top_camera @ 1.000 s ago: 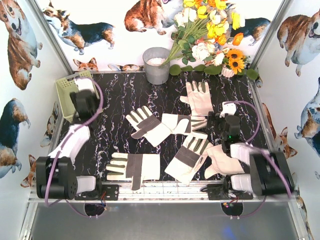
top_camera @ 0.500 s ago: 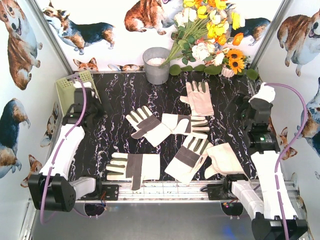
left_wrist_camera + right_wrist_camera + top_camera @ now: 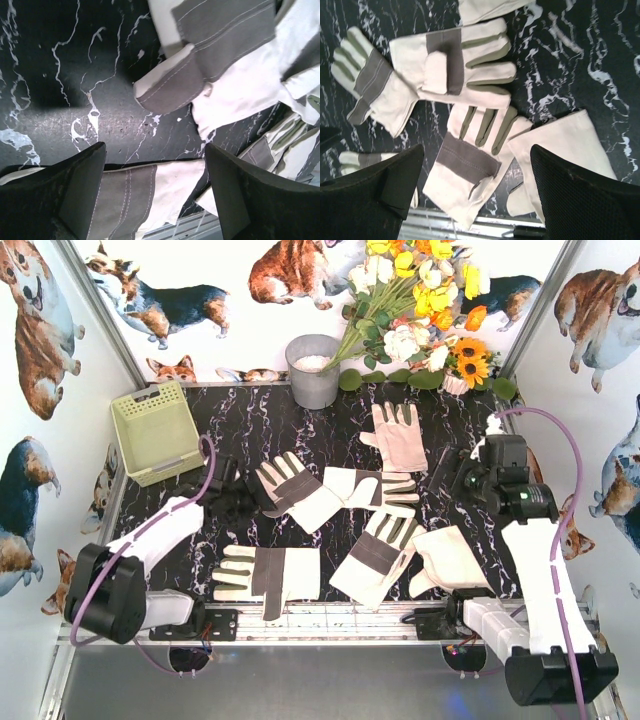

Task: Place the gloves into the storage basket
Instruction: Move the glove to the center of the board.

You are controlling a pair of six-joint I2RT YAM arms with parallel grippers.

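Two arms (image 3: 150, 530) out | left tool (image 3: 154, 152) low beside gloves (image 3: 300, 495) | right tool (image 3: 476, 150) higher

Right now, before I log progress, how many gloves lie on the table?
6 gloves: one on the far side, right of centre, two overlapping at centre, one near left, two side by side near right. Another could hide beneath an overlap.

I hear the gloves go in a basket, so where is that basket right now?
In the overhead view, the pale yellow-green basket sits in the far left corner, left of the grey bucket and apart from the nearest glove.
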